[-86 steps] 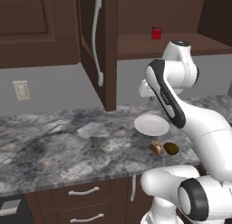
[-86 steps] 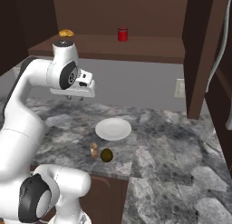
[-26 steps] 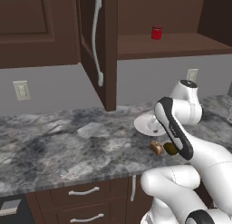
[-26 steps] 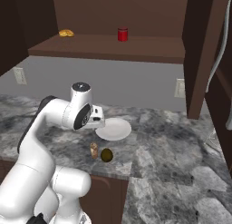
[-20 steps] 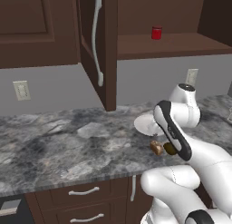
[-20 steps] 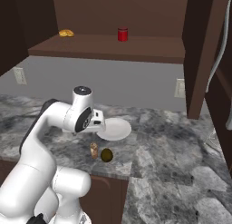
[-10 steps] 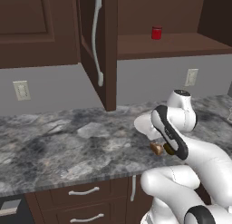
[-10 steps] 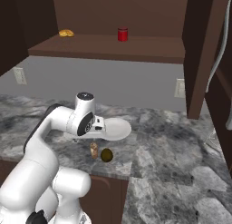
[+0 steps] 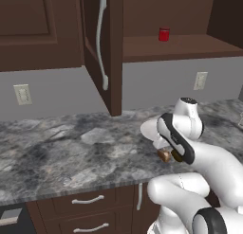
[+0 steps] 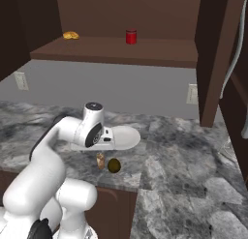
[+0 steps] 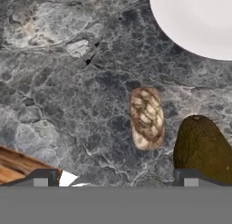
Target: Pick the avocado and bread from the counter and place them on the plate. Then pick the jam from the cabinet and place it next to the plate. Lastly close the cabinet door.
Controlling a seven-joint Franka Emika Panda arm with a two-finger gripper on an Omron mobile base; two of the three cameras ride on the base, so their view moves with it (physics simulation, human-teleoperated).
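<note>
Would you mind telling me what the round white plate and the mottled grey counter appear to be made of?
The round white plate looks like glazed ceramic: plain, smooth and evenly white, though plastic is possible. The mottled grey counter looks like polished stone, probably granite or marble, given its veined, cloudy grey pattern.

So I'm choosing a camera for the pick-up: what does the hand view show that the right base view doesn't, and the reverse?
Hand view only: the crust pattern on the bread, close up.
Right base view only: the open cabinet's shelf with the red jam jar and a yellow item, plus the arm.
Both: bread, avocado beside it, white plate, dark marble counter.
</note>
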